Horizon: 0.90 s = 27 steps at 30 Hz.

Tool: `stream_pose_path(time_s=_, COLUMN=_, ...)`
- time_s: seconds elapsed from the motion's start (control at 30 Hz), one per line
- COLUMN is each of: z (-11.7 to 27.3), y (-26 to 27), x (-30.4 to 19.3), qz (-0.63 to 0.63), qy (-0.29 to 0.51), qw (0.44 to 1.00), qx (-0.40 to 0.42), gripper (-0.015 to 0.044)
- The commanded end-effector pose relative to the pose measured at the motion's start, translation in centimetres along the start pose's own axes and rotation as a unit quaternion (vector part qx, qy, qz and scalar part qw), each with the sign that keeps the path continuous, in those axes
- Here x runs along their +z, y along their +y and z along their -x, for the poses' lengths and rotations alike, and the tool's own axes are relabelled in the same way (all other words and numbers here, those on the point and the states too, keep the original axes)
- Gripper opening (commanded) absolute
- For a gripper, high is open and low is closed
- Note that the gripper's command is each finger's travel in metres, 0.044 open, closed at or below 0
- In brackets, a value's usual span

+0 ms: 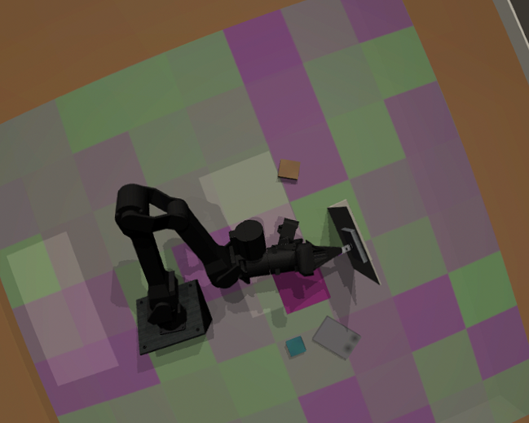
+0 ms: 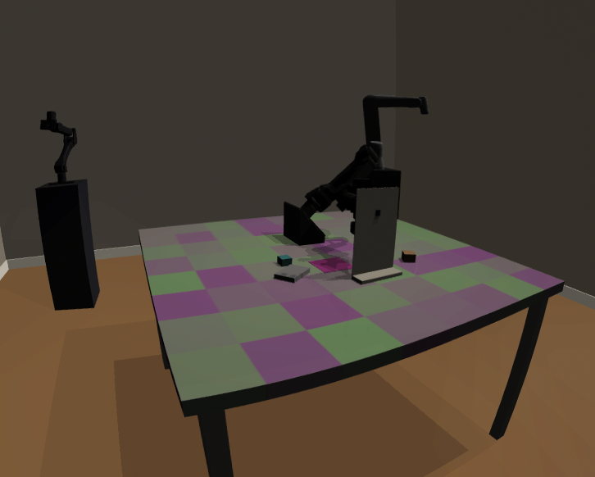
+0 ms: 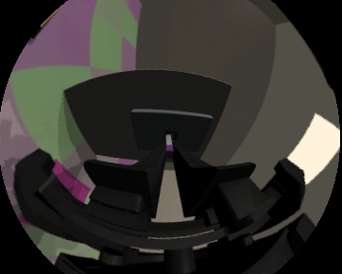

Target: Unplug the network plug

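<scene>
The upright panel (image 1: 337,219) (image 2: 374,241) (image 3: 104,104) carries the socket block (image 1: 358,246) (image 3: 189,127) on the side facing my arm. My gripper (image 1: 341,250) (image 3: 169,145) is shut on the plug (image 1: 346,248) (image 3: 168,140), whose pale front part sticks out past the fingertips toward the block. The dark socket opening (image 3: 175,135) shows beside and behind the plug's front end; I cannot tell whether the tip is still inside. The tab is too small to make out. The marked magenta square (image 1: 304,297) (image 2: 329,265) (image 3: 71,181) lies on the table below the hand.
A grey box (image 1: 334,336) (image 2: 292,274) and a teal block (image 1: 295,345) (image 2: 284,260) lie beyond the square. A brown block (image 1: 288,169) (image 2: 408,256) lies on the other side of the arm. The panel's foot (image 2: 377,274) rests on the table.
</scene>
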<state>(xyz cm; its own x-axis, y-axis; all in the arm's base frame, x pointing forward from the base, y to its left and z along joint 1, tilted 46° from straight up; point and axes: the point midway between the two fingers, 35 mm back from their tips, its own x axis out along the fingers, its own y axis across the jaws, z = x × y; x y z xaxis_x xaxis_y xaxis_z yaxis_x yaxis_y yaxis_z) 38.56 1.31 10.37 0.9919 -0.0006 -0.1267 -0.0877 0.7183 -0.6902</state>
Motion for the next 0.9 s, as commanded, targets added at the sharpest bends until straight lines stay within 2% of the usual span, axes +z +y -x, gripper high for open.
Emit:
stream_pose_path(time_s=0.0, z=0.3, y=0.0, x=0.0, qz=0.000, qy=-0.001, qw=1.000, qx=0.000, gripper=0.0000)
stream_pose_path(time_s=0.87, z=1.7, y=0.0, x=-0.7, qz=0.000, qy=-0.001, qw=1.000, qx=0.000, gripper=0.0000)
